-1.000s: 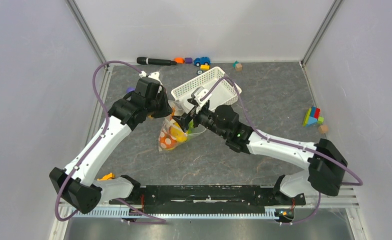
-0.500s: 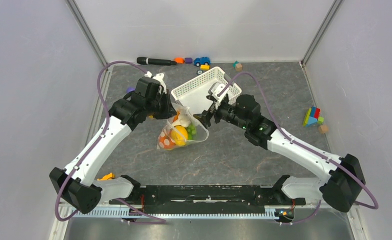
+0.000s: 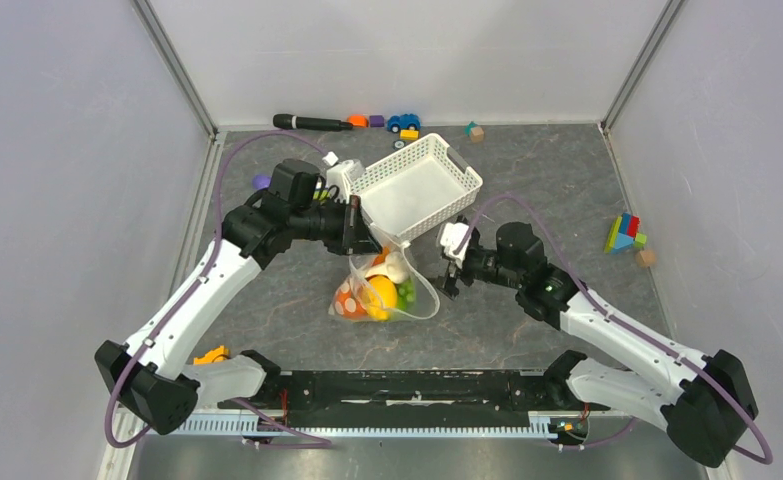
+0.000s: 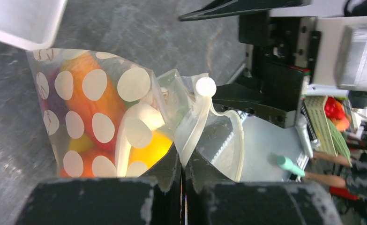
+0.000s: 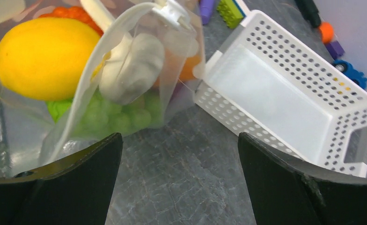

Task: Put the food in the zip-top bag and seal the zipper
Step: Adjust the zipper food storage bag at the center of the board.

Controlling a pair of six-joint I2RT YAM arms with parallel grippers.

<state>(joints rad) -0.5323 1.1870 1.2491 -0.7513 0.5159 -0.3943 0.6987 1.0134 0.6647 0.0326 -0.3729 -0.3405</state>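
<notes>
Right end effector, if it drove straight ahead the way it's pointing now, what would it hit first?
The right end effector would likely meet the zip-top bag first, near the green grapes. A corner of the white basket sits just beside that line, so depth is unclear.

Bag (image 4: 93, 96): wht dots; grapes (image 5: 118, 118) prob green
</notes>
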